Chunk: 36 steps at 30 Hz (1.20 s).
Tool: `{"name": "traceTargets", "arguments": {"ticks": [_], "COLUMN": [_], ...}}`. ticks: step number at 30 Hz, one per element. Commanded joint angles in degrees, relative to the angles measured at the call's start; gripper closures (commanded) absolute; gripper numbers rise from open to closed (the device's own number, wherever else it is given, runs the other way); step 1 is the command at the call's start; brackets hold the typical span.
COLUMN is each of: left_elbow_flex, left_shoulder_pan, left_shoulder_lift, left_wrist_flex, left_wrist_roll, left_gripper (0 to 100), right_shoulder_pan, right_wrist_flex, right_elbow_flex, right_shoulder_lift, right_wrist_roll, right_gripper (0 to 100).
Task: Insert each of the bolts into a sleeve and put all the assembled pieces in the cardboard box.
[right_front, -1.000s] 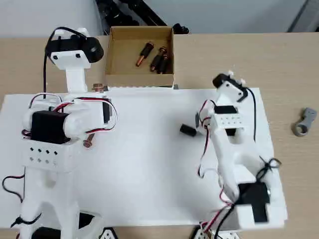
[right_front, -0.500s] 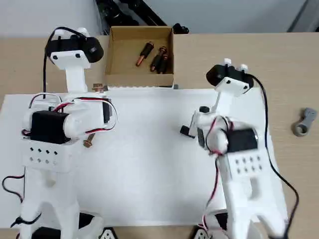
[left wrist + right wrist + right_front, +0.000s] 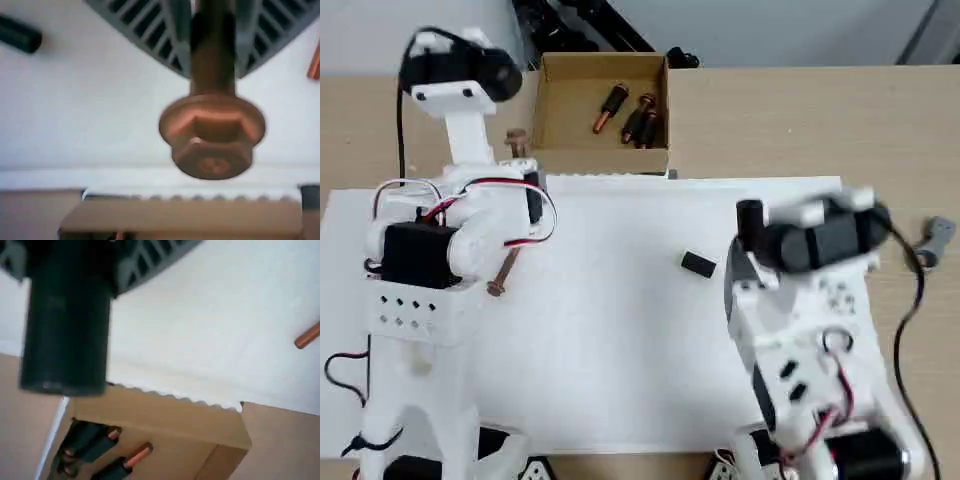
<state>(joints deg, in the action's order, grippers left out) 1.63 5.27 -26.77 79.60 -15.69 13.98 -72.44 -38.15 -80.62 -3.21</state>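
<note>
The left arm [image 3: 470,215] stretches forward, left claw [image 3: 212,30] clamped on a bolt [image 3: 212,135]. The right arm [image 3: 800,310] is raised, right claw [image 3: 70,267] clamped on a sleeve [image 3: 65,335].

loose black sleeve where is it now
High view: the loose black sleeve lies on the white mat, right of centre, beside the right arm, apart from the cardboard box.

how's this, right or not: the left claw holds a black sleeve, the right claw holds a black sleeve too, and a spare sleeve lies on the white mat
One thing is wrong: the left claw holds a copper bolt, not a sleeve, as the left wrist view shows. The right claw does hold a black sleeve, and a spare sleeve lies on the white mat.
</note>
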Motion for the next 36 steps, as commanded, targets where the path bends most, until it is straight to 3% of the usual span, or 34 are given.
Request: {"name": "traceTargets", "arguments": {"ticks": [1, 6, 14, 19, 27, 32, 36], "left_elbow_flex": [-0.6, -0.7, -0.8, -4.7, -9.9, -11.3, -11.3], "left_shoulder_pan": [0.6, 6.0, 14.9, 17.1, 25.3, 32.0, 33.4], "left_shoulder_lift": [-2.3, -2.3, -2.3, -2.0, -2.3, -2.3, -2.2], "left_wrist_flex": [-6.7, -11.5, -16.3, -17.1, -17.1, -14.6, -14.1], "left_wrist_roll": [-0.1, -0.1, -0.3, -5.3, -6.2, -6.3, -9.7], "left_gripper": [100, 100, 100, 99, 99, 99, 99], "right_shoulder_pan": [0.3, 0.2, 0.4, 4.1, 7.7, 8.7, 8.7], "right_wrist_flex": [4.8, 16.8, 38.1, 50.9, 59.3, 59.8, 59.8], "right_elbow_flex": [-6.9, -23.6, -37.5, -49.1, -58.3, -58.3, -58.3], "right_shoulder_lift": [-10.3, -24.5, -21.6, -21.6, -21.6, -21.6, -21.6], "right_wrist_roll": [1.3, 1.4, -1.2, -0.9, -0.9, -1.1, -1.3], "right_gripper": [98.7, 99.2, 99.5, 99.5, 99.5, 99.5, 99.5]}}
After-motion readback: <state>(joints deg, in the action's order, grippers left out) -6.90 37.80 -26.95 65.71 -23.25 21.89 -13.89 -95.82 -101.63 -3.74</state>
